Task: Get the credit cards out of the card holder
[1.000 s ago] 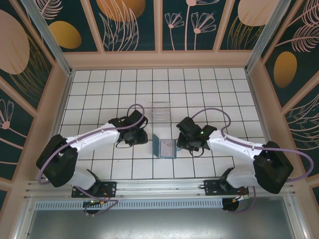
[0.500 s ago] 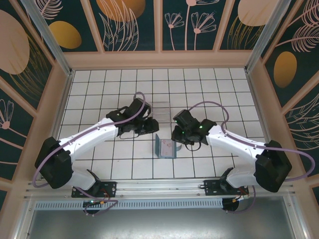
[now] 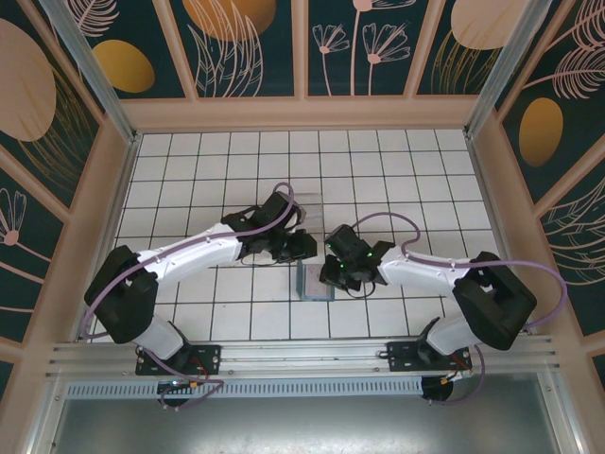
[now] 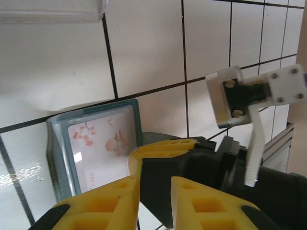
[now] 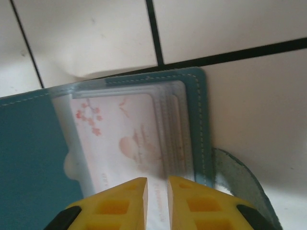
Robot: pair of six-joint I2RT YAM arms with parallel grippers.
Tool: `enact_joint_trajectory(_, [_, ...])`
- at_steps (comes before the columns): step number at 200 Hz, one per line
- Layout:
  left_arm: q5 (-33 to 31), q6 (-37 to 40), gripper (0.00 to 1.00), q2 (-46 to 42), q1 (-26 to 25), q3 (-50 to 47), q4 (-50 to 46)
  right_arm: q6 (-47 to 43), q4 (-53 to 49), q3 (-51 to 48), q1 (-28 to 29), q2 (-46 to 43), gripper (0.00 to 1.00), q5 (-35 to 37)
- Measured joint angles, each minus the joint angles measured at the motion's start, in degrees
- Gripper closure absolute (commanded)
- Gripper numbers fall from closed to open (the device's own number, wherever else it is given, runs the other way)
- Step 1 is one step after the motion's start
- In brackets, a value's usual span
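Note:
The teal card holder (image 3: 315, 284) lies open on the white tiles between both arms. In the left wrist view the card holder (image 4: 57, 163) carries a pale card with pink blossoms (image 4: 98, 148) under a clear sleeve. My left gripper (image 4: 156, 191) hovers just above and beside it, jaws narrowly open with nothing between them. From above, the left gripper (image 3: 301, 251) is at the holder's far edge. My right gripper (image 5: 157, 191) is down on the pale card (image 5: 120, 139), with a thin gap between its fingers. The holder's teal leaf (image 5: 29, 158) lies to the left.
A see-through plastic box (image 3: 304, 210) stands just beyond the holder, its edge at the top of the left wrist view (image 4: 53, 9). The right arm's metal bracket (image 4: 240, 96) hangs close to my left fingers. A rounded teal tab (image 5: 240, 177) sticks out beside the holder.
Both arms have swung inward and now meet over the card holder. Both pairs of jaws have narrowed.

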Motion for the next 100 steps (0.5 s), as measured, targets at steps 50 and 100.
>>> enact_joint_trajectory(50, [-0.8,0.2,0.75,1.0,-0.1,-1.8,-0.2,1.2,1.6,-1.2,-0.2,0.0,0.82,0.0])
enact_joint_trajectory(100, [-3.9,0.8,0.76,1.0,-0.1,-5.4,-2.2,1.6,2.9,-1.2,-0.3,0.0,0.8,-0.3])
